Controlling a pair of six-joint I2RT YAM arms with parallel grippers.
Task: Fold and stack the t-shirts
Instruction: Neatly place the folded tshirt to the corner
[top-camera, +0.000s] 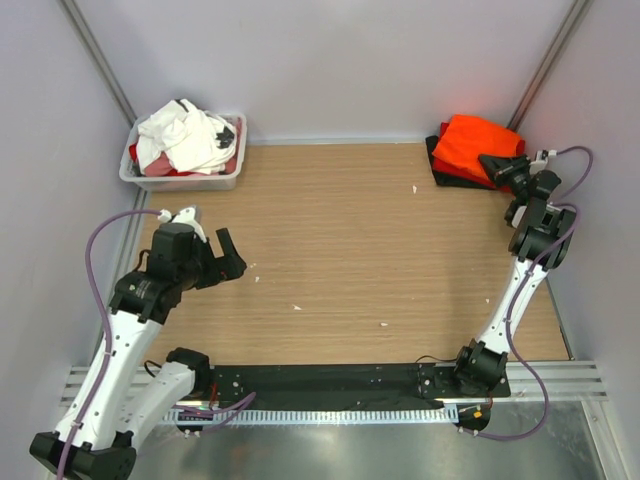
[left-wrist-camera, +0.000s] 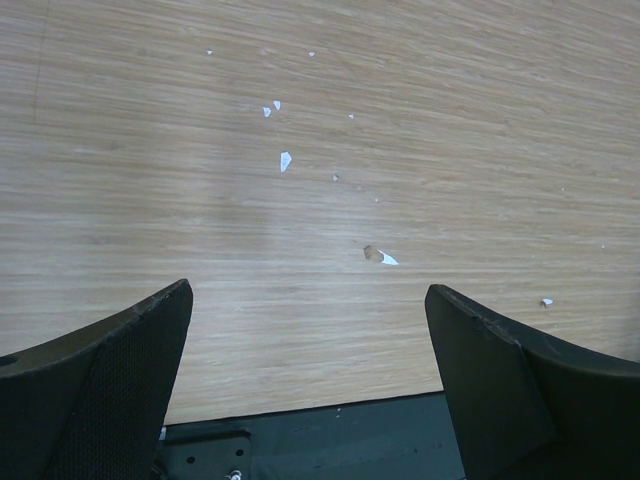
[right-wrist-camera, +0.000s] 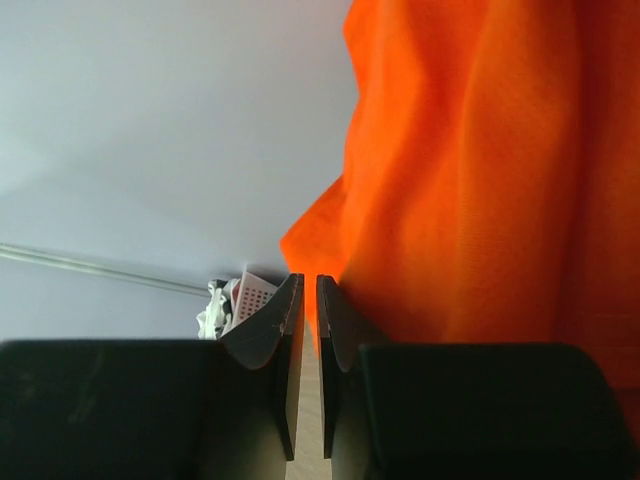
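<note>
1. Broadly, a pale wooden surface (top-camera: 340, 240) fills the top view, with both arms bolted at its near edge.
2. At the far left corner stands a white tub (top-camera: 180, 183) heaped with crumpled white t-shirts (top-camera: 185, 135); a strip of red cloth (top-camera: 160, 170) shows under them.
3. At the far right corner lies a folded orange t-shirt (top-camera: 470, 140), on top of darker red and black cloth (top-camera: 440, 168) that shows along its left side.
4. Near the left edge, the left fingers (left-wrist-camera: 120, 380) are spread wide above bare wood and hold nothing; the top view shows them (top-camera: 230, 262) well apart from the tub.
5. Near the right edge, the right fingers (right-wrist-camera: 290, 340) are pressed almost together, with only a thin slit between them and no cloth in it. Orange cloth fills the right part of the wrist view just beyond them. From above they (top-camera: 497, 163) sit at the orange t-shirt's right side.
6. Small white flecks (left-wrist-camera: 285, 160) dot the wood ahead of the left fingers.
</note>
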